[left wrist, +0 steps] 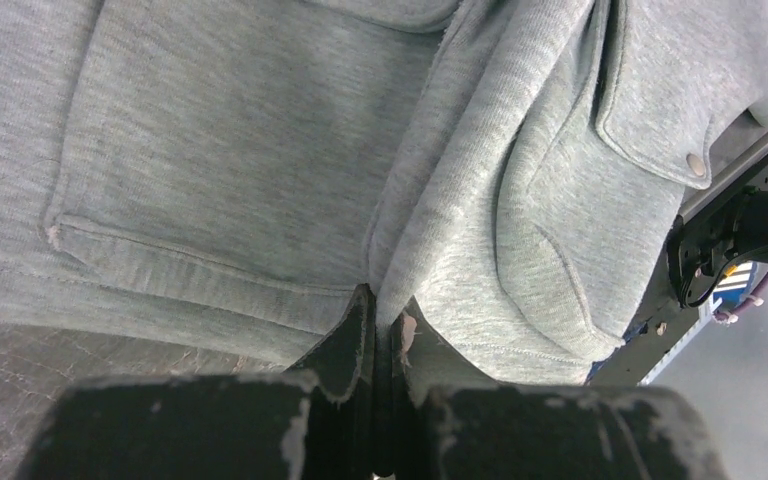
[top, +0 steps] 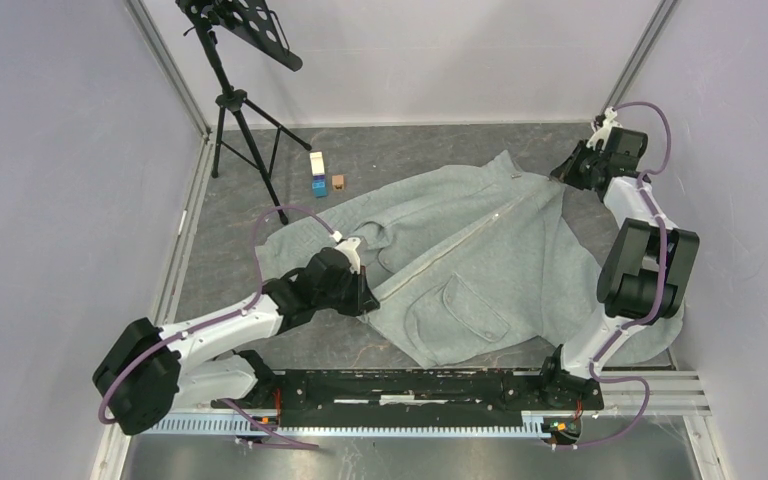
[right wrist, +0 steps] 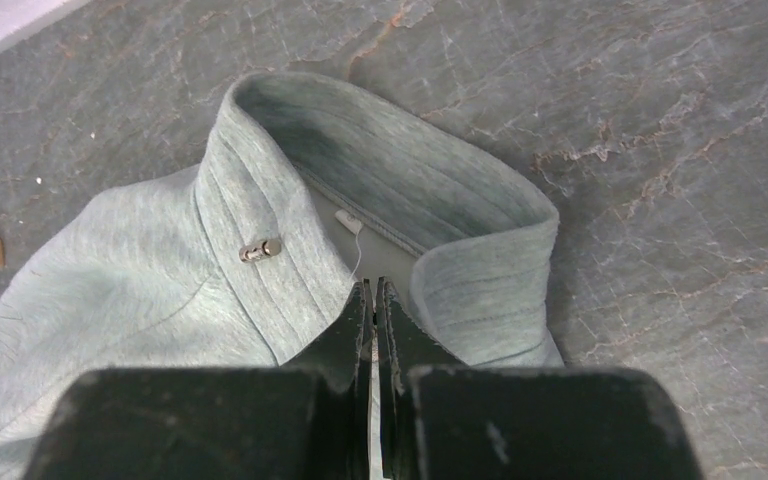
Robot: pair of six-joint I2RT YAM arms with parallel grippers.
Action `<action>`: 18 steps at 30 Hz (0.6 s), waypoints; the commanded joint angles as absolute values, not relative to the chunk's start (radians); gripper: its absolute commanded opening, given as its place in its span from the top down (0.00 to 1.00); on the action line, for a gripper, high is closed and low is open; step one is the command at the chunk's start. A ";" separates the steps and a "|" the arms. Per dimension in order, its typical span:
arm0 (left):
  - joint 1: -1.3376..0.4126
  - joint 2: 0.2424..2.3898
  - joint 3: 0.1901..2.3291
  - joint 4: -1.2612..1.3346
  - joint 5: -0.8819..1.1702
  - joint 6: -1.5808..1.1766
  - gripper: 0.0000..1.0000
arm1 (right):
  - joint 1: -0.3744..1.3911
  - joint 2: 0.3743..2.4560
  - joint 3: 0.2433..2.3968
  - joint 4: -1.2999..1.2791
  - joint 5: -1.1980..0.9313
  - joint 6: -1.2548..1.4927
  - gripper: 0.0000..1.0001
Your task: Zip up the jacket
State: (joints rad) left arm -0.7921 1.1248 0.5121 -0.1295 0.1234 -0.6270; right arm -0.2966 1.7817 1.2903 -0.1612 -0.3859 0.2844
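Left claw (left wrist: 382, 335) is pinching jacket (top: 430, 210) hem (left wrist: 190, 300), right claw (right wrist: 373, 300) pressing shut at collar (right wrist: 390, 170); zip (top: 465, 238) is running diag. btwn them, near-left to far-right.

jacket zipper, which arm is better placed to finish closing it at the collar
Right, probably: the right gripper is shut on the jacket at the open collar, while the left gripper pins the hem.

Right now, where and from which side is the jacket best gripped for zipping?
Bottom hem of the jacket, at the zipper foot, from the table beyond it: that edge is thin and free, where the left gripper pinches it.
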 commanded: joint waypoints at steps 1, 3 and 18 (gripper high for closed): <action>-0.792 1.099 0.473 -0.296 0.074 -0.630 0.98 | -0.349 1.799 1.394 -0.068 -0.194 0.180 1.00; -0.792 1.079 0.468 -0.304 0.059 -0.633 0.98 | -0.348 1.798 1.391 -0.067 -0.188 0.167 1.00; -0.791 1.113 0.440 -0.234 0.118 -0.643 0.98 | -0.357 1.666 1.251 0.160 -0.423 0.256 1.00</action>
State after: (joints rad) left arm -0.7933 1.0878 0.4812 -0.1181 0.1108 -0.6281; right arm -0.2962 1.7519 1.2762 -0.1741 -0.4236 0.1963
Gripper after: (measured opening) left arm 0.072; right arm 0.007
